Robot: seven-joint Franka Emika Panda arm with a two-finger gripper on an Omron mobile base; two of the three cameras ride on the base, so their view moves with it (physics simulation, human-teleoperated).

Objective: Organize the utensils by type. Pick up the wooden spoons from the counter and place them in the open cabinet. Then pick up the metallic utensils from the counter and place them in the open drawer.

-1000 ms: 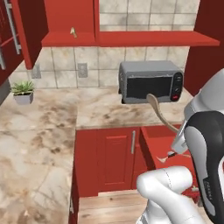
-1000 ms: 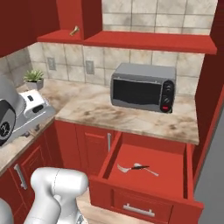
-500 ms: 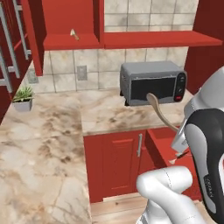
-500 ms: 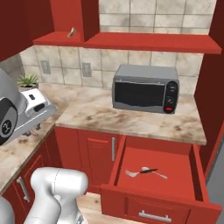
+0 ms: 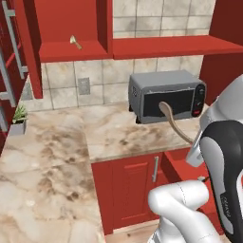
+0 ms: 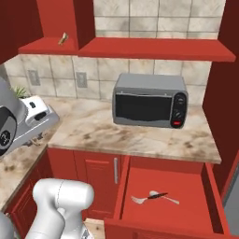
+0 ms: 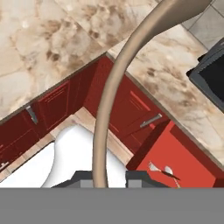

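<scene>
Down in the open drawer, the silver spoon and the dark-handled fork lie touching on the plain red floor, the fork's tines pointing left — and from the hand view you catch the same pair, fork and spoon, tucked at the lower right inside that drawer.

Up at the hand, the gripper is clamped on a pale wooden spoon, its long tan handle curving up from between the dark fingertips and sweeping off the top edge. From the left base view that wooden spoon arcs out in front of the microwave, rising from the arm at the right edge.

High on the red shelf of the open cabinet, the other wooden spoon rests — bowl up, lying at a slant; the right base view shows it at the same spot on the cabinet shelf.

Below, the counter runs beige and veined around the corner, with a small potted plant at its back left. An outlet sits on the tiled wall. From the right, the counter carries the microwave squarely against the tiles.
</scene>
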